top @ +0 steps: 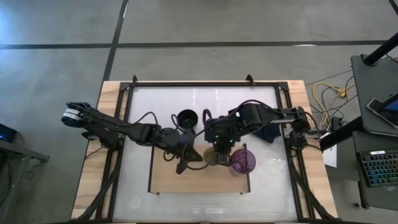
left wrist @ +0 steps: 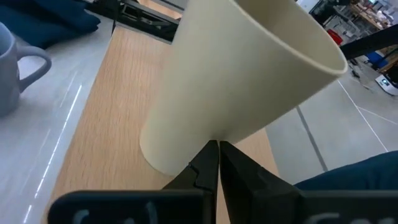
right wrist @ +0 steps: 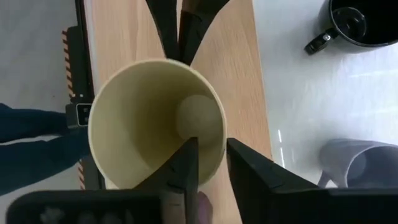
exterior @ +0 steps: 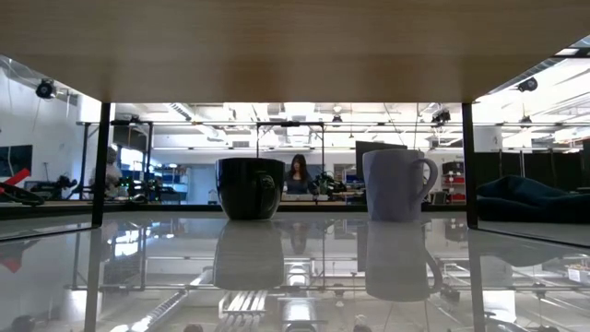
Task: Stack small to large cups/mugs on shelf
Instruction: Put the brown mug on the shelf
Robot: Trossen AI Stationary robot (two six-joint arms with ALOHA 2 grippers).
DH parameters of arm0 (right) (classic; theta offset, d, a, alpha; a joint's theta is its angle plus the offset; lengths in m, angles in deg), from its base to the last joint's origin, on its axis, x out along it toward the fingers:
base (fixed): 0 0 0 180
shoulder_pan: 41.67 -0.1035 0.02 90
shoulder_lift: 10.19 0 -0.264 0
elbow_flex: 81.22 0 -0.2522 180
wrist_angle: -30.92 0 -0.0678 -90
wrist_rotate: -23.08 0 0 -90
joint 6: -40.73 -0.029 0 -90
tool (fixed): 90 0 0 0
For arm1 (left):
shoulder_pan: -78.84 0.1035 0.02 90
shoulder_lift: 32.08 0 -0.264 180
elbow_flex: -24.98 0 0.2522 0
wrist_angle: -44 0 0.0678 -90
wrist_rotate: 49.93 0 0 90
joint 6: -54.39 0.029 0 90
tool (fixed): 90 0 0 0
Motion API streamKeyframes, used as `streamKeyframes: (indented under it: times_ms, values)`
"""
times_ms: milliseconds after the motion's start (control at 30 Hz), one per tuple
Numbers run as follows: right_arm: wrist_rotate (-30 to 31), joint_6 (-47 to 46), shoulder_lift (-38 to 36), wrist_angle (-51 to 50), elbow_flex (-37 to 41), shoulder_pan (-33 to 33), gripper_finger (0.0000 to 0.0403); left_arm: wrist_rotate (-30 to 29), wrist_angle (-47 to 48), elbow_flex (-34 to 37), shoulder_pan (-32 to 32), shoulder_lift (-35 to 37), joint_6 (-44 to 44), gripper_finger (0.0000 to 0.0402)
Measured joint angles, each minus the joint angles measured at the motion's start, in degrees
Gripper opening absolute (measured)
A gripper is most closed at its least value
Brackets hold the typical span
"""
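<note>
The pale cream-olive cup [top: 210, 160] stands upright on the light-wood shelf [top: 186, 182]. It fills the left wrist view [left wrist: 242, 81] and shows its mouth in the right wrist view [right wrist: 155, 118]. My right gripper [right wrist: 211, 155] is slightly open around its rim. My left gripper [left wrist: 217, 152] is shut, with its tips at the cup's side wall. The translucent purple cup [top: 242, 160] stands on the shelf's right part. The black mug [top: 186, 117] and the grey-lavender mug [exterior: 398, 184] stand on the glass table behind the shelf. My left gripper touches the cream cup's outer side wall [left wrist: 208, 134] near its base with the tips of its shut fingers [right wrist: 177, 28], coming from the table's left. My right gripper straddles the cup's rim [right wrist: 208, 146], one finger inside and one outside, from above. The cup stands upright; its base touches the shelf.
A dark blue cloth [top: 270, 132] lies on the table's right part, under the right arm. The shelf's black brackets [exterior: 100, 166] stand at both ends. The shelf's left half is bare wood. A person sits in the room far behind the table [exterior: 298, 173].
</note>
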Motion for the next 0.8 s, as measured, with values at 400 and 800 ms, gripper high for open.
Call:
streamKeyframes:
  times_ms: [400, 800]
  values:
    - [-3.05, -0.01, 0.00, 0.05, 0.00, -0.90, 0.0086, 0.02, -0.12, 0.02, 0.00, 0.00, -0.09, 0.0000]
    - [-3.09, -0.68, -0.45, -0.59, -1.22, -1.01, 0.0091, 0.06, -2.76, 0.20, -0.07, -1.66, -1.44, 0.0000]
